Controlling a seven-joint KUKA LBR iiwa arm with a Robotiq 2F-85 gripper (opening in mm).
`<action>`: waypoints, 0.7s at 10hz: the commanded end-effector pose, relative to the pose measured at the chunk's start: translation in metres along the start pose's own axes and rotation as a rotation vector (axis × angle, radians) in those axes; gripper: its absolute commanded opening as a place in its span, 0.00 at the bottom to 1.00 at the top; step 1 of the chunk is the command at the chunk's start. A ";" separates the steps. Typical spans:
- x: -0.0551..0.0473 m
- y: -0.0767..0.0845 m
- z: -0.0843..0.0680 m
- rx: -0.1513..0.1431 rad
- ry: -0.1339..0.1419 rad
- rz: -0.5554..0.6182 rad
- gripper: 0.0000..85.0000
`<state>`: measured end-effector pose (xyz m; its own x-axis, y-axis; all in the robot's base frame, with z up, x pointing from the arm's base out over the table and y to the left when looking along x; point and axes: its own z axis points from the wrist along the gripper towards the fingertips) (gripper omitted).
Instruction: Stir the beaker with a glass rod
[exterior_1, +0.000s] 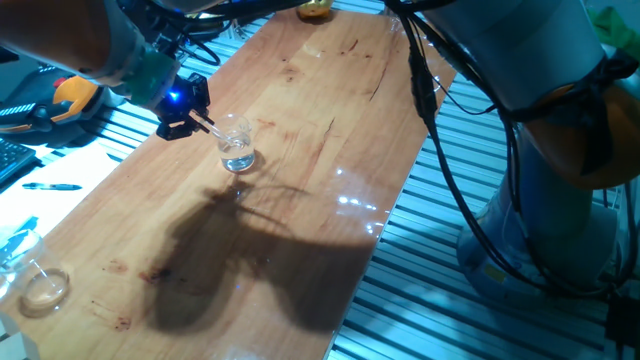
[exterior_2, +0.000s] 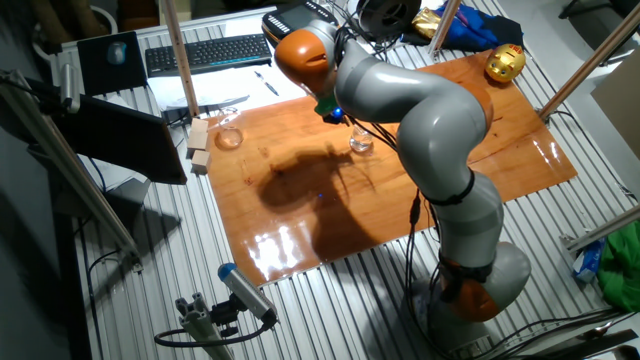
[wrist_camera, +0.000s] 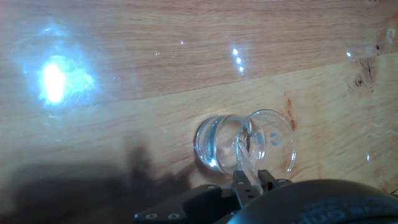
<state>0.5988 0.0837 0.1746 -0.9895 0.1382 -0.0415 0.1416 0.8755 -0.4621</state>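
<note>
One fixed view looks low and close along the wooden table (exterior_1: 300, 130). The other fixed view looks down from farther off. The hand view faces down at a slant; all share the beaker (exterior_1: 237, 146).

On the wooden table (exterior_1: 320, 120) stands one beaker (exterior_1: 236, 146) with one glass rod (exterior_1: 207, 124) in it. There is one other, empty beaker (exterior_1: 44, 288), one gripper (exterior_1: 190, 118), two wooden blocks (exterior_2: 198, 146) and one keyboard (exterior_2: 208, 52).

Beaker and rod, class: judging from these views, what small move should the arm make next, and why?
Probably a small circling of the gripper to swirl the glass rod. The hand view shows the rod held in the shut fingers and reaching down into the beaker, which stands upright on the table with a little liquid.
</note>
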 end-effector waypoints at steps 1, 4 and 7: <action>0.000 0.000 0.000 0.003 -0.002 0.000 0.00; 0.002 -0.003 -0.005 0.013 -0.003 -0.008 0.00; 0.002 -0.007 -0.009 -0.014 0.010 -0.021 0.00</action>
<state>0.5959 0.0814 0.1856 -0.9922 0.1228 -0.0217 0.1194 0.8857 -0.4487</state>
